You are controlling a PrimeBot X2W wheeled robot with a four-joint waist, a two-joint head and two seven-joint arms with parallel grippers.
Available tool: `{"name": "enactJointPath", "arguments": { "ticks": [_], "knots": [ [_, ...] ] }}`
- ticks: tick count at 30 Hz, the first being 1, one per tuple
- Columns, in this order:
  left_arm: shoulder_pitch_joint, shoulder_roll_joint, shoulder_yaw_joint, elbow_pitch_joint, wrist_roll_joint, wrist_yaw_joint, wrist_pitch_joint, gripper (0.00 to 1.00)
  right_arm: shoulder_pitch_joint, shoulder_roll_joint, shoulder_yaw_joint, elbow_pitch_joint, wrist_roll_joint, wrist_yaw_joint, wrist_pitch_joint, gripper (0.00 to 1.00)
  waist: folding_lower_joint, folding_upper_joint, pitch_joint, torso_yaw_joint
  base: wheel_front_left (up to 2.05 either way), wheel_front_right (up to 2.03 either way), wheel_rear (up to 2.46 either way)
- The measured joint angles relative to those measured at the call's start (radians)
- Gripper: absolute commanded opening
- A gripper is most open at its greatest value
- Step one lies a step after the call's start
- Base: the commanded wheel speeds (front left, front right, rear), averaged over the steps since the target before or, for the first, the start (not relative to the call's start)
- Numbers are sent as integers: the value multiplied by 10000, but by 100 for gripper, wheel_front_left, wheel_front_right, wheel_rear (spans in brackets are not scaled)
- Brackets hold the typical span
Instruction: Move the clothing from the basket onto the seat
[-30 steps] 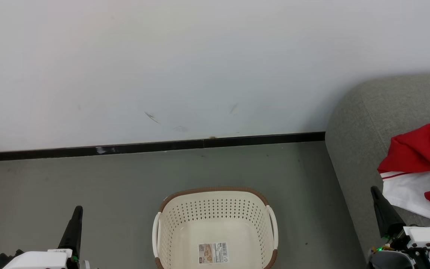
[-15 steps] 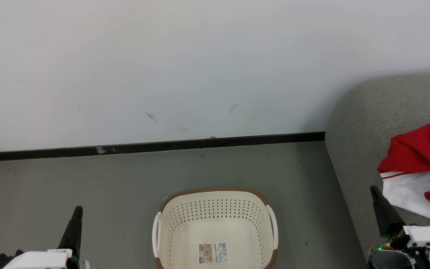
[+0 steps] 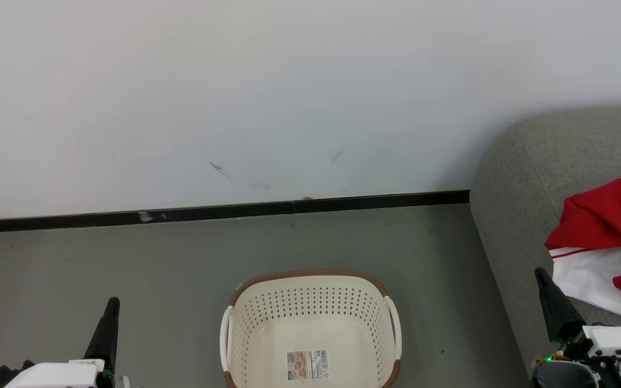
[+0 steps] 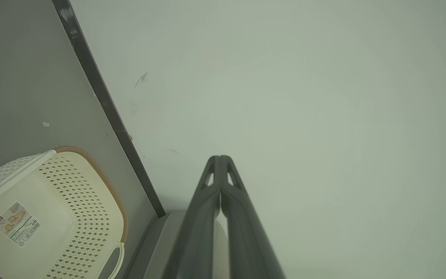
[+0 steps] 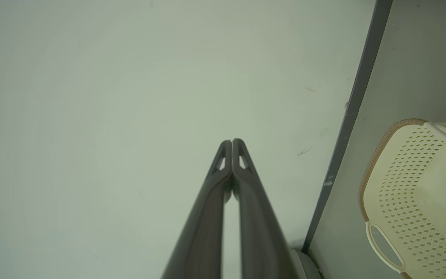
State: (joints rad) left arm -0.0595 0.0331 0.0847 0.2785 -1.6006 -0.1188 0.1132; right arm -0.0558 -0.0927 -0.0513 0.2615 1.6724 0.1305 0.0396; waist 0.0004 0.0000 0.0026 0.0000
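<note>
The cream basket (image 3: 310,291) with a brown rim stands on the floor at bottom centre, holding nothing but a label on its floor; it also lies at the lower left in the left wrist view (image 4: 76,186) and at the right edge in the right wrist view (image 5: 412,182). Red and white clothing (image 3: 612,242) lies bunched on the grey seat (image 3: 521,188) at the right. My left gripper (image 3: 112,304) is shut at the lower left, left of the basket, its tips pressed together (image 4: 220,158). My right gripper (image 3: 540,274) is shut beside the clothing, tips together (image 5: 231,142).
A white wall (image 3: 289,97) with a black baseboard (image 3: 224,211) runs behind the basket. Grey floor (image 3: 127,258) spreads to the left of the basket and between basket and seat.
</note>
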Motion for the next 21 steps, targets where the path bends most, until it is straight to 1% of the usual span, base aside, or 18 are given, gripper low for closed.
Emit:
{"name": "enactJointPath", "arguments": {
  "ticks": [21],
  "knots": [
    [-1,0,-2,10,0,-44,0,0,0,4,-25,8,0,0,4,0,-1,1,0,0,0,0,0]
  ]
}}
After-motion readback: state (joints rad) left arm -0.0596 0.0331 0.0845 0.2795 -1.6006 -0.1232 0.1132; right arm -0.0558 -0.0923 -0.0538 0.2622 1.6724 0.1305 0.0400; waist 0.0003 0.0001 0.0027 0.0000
